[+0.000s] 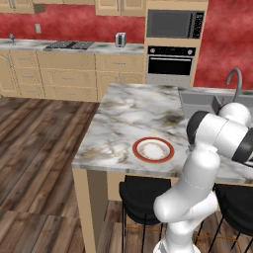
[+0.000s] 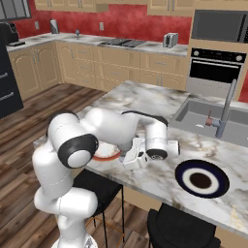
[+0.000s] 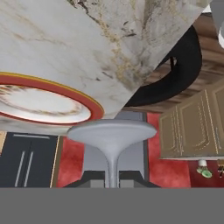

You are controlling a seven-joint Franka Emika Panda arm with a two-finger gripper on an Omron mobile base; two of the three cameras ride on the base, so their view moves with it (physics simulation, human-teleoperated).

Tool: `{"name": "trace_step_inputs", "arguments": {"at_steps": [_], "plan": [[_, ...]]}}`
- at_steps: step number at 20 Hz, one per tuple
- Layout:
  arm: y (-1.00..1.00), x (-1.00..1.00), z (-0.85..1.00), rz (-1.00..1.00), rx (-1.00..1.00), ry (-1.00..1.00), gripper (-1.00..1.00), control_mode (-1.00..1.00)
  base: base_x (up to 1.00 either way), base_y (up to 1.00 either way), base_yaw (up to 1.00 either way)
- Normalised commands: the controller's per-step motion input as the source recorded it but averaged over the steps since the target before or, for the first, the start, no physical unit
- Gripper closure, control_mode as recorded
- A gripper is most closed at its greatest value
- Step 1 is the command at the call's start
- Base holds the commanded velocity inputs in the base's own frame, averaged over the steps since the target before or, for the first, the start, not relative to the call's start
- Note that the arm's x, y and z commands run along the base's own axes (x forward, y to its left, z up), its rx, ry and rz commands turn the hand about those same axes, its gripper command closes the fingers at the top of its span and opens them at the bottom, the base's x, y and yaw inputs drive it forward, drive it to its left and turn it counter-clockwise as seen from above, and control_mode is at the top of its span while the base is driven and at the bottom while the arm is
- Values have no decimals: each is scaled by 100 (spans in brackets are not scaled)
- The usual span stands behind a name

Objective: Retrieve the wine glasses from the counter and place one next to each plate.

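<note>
Setting: a rendered kitchen with red walls, tan wooden cabinets and a dark wood floor.
Island: a marble-topped island [image 1: 128, 123] with grey and brown veins, a sunken grey sink [image 2: 206, 116] with a curved tap, and black round stools [image 1: 143, 195] tucked under its near edge.
Red-rimmed plate: a round white plate with an orange-red rim [image 1: 153, 149] lies flat near the island's front edge; in the right base view it is mostly hidden behind the arm.
Dark plate: a round navy plate with a white ring and dark centre [image 2: 201, 178] lies flat on the island, further along the same front edge, just in front of the sink.
Arm: the white robot arm folds low over the island's near edge, between the two plates, with its hand close to the red-rimmed plate.
Claw: the gripper [image 3: 112, 177] is clenched around the thin stem of a translucent grey-blue wine glass [image 3: 111, 133].
Glass position: in the hand view the glass's round foot points away from the camera, beside the rim of the red-rimmed plate, at the marble edge; whether it touches the marble cannot be told.
Far counter: a marble counter [image 1: 104, 48] runs along the red wall, carrying a black hob and a small silver toaster [image 1: 120, 39].
</note>
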Motion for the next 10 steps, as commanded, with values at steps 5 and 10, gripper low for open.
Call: {"name": "trace_step_inputs", "arguments": {"at_steps": [5, 10], "plan": [[0, 24, -12, 0, 0, 0, 100, -100, 0, 0, 0], [0, 23, -10, 0, 0, 0, 100, -100, 0, 0, 0]]}}
